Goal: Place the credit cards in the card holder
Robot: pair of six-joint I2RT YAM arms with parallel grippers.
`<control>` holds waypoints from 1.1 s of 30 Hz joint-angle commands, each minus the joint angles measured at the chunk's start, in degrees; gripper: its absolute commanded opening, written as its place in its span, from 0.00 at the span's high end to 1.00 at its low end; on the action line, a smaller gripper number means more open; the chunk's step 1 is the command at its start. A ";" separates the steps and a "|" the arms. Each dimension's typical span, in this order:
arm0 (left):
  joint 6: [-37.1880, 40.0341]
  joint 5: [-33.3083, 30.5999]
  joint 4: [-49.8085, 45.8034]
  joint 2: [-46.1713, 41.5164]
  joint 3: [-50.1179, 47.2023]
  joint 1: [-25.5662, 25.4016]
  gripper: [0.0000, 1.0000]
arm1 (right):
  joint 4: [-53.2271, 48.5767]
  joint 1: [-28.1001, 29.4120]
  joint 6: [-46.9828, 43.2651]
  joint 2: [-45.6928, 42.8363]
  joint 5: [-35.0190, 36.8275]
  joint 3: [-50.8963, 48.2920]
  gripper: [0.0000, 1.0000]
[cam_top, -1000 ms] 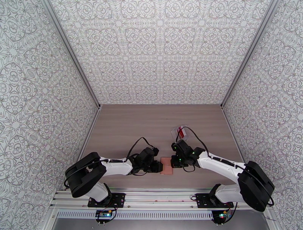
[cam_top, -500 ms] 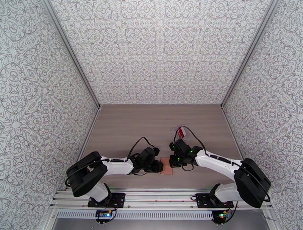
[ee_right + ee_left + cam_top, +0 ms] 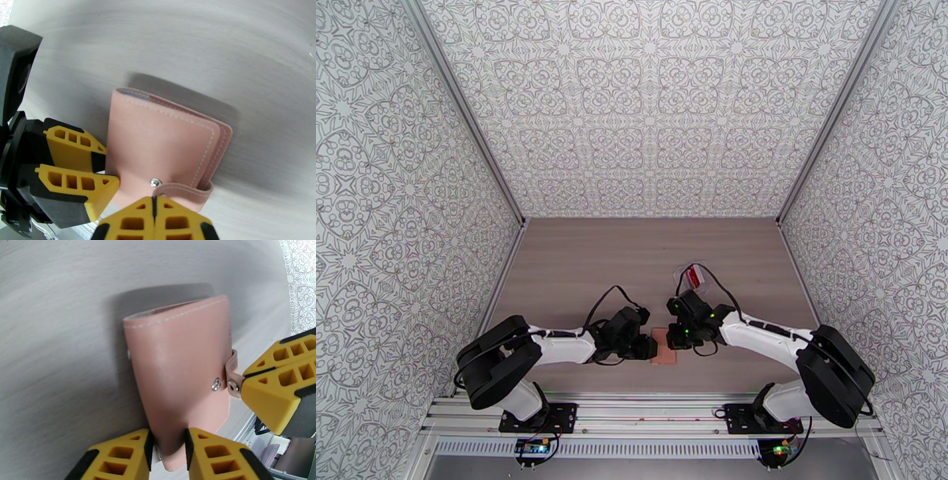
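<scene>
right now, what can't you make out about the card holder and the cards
- card holder pockets: both wrist views, hidden by its folded cover
- credit cards: top view, something red in the clear pouch, too small to identify
- whether the right gripper pinches the snap tab: right wrist view, its shut jaws hide the contact

l arm & r arm stretch inward and low, wrists nearly meeting. l jaws clamp the card holder (its near end); r jaws pressed tight together.
</scene>
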 commanded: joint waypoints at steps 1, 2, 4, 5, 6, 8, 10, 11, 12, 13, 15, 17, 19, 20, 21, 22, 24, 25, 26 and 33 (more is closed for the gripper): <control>1.40 -0.68 -1.04 1.54 0.61 -0.59 0.68 | 1.64 0.26 -0.10 1.07 -0.87 1.21 1.00; 1.39 -0.66 -0.90 1.59 0.53 -0.59 0.68 | 1.65 0.25 -0.11 1.16 -0.72 1.21 1.00; 1.34 -0.75 -0.79 1.68 0.52 -0.60 0.68 | 1.55 0.26 -0.04 1.37 -0.39 1.12 1.00; 1.31 -0.69 -0.77 1.68 0.48 -0.59 0.68 | 1.58 0.26 -0.02 1.50 -0.35 1.12 1.00; 1.34 -0.75 -0.78 1.64 0.44 -0.62 0.68 | 1.68 0.26 -0.03 1.66 -0.36 1.17 1.00; 1.30 -0.82 -0.76 1.65 0.43 -0.68 0.68 | 1.64 0.26 0.07 1.78 -0.27 1.07 1.00; 1.22 -0.81 -0.67 1.61 0.44 -0.75 0.68 | 1.66 0.26 0.16 1.79 0.09 0.99 1.00; 1.22 -0.84 -0.63 1.68 0.34 -0.77 0.68 | 1.63 0.26 0.16 1.88 0.18 0.99 1.00; 1.25 -0.91 -0.61 1.67 0.34 -0.78 0.68 | 1.65 0.28 0.21 1.98 0.19 0.95 1.00; 1.16 -0.87 -0.67 1.63 0.39 -0.77 0.68 | 1.71 0.35 0.20 1.94 0.18 0.94 1.00; 1.19 -0.92 -0.54 1.68 0.34 -0.79 0.68 | 1.80 0.43 0.33 2.02 0.19 0.95 1.00; 1.15 -0.91 -0.58 1.72 0.35 -0.78 0.68 | 1.91 0.52 0.33 2.21 0.27 0.95 1.00; 1.14 -0.91 -0.53 1.77 0.35 -0.82 0.68 | 1.99 0.59 0.42 2.45 0.27 0.94 1.00; 1.14 -0.89 -0.51 1.82 0.34 -0.88 0.68 | 2.07 0.70 0.42 2.60 0.27 0.97 1.00; 1.18 -0.89 -0.52 1.82 0.37 -0.92 0.68 | 2.07 0.76 0.46 2.72 0.27 1.07 1.00; 1.20 -0.86 -0.51 1.86 0.34 -0.87 0.68 | 2.09 0.78 0.46 2.87 0.35 1.04 1.00; 1.14 -0.87 -0.52 1.85 0.35 -0.93 0.68 | 2.20 0.87 0.57 3.04 0.36 1.12 1.00; 1.19 -0.85 -0.52 1.85 0.34 -0.87 0.68 | 2.24 0.91 0.60 3.08 0.43 1.12 1.00; 1.14 -0.91 -0.52 1.83 0.34 -0.88 0.68 | 2.33 0.96 0.59 3.17 0.45 1.12 1.00; 1.16 -0.89 -0.52 1.85 0.34 -0.97 0.68 | 2.25 1.35 0.77 3.55 0.71 1.29 1.00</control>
